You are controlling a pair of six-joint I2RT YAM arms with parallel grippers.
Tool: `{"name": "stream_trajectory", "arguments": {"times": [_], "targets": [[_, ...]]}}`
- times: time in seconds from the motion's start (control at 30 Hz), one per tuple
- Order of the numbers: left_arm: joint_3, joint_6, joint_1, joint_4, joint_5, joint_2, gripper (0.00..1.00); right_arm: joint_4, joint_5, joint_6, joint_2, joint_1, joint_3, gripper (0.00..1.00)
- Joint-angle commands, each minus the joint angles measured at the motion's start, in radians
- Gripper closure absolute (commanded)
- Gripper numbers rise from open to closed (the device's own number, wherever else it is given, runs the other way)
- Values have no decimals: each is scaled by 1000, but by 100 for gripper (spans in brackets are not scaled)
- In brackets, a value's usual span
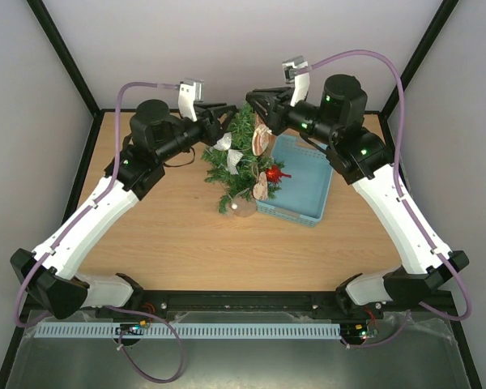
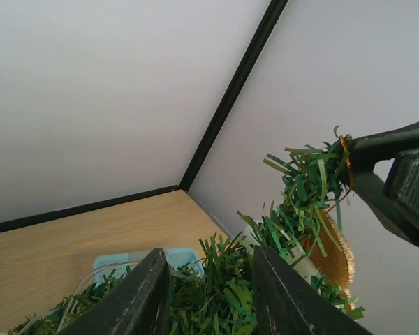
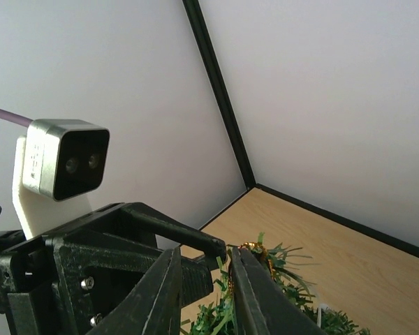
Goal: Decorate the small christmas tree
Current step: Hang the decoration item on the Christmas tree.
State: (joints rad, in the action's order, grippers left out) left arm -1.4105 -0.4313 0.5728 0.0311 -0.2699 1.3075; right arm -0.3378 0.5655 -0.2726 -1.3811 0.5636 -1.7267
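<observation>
The small christmas tree (image 1: 236,166) stands mid-table, leaning slightly, with a white bow (image 1: 229,150), a red bauble (image 1: 272,173) and wooden slice ornaments (image 1: 263,139) on it. My left gripper (image 1: 225,113) is open around the tree's upper branches; in the left wrist view green bristles (image 2: 223,293) fill the gap between its fingers (image 2: 143,296). My right gripper (image 1: 253,99) is at the tree's tip, jaws slightly apart. In the right wrist view a gold thread loop (image 3: 252,246) sits over the tip, just outside one of the fingers (image 3: 255,293). Nothing is clamped between them.
A light blue plastic basket (image 1: 301,190) sits right of the tree, touching its lower branches. Both forearms converge over the back half of the table. Grey walls with black frame posts (image 1: 61,57) close in the back and sides.
</observation>
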Motion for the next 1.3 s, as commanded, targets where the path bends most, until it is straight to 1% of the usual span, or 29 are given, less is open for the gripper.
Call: {"name": "stream_trajectory", "arguments": {"times": [0.0,0.37,0.53,0.7,0.87,0.97,1.03,1.13,1.17,1.27], "targets": [[13,-4,-4,-32,-8,-29,66,44,-25,-5,17,5,-49,80],[28,-9,-5,-46,-14,-43,66,23,-20,-8,-33,5,-121,80],[34,-6,-5,-42,-12,-49,66,-6,-26,-13,-33,5,-112,79],[27,-2,-5,-34,-14,-49,64,-5,-81,-11,36,5,-41,73],[8,21,-7,-2,-1,-50,61,20,-150,-8,156,5,130,62],[-8,42,-15,39,22,-56,56,77,-269,-29,257,5,292,56],[-9,52,-26,64,46,-66,48,115,-360,-48,325,5,389,55],[5,82,-60,108,73,-88,28,113,-499,-52,394,5,494,54],[21,96,-79,114,75,-98,24,102,-536,-48,407,5,514,54],[86,88,-164,117,54,-130,22,68,-642,-43,412,4,559,54]]}}
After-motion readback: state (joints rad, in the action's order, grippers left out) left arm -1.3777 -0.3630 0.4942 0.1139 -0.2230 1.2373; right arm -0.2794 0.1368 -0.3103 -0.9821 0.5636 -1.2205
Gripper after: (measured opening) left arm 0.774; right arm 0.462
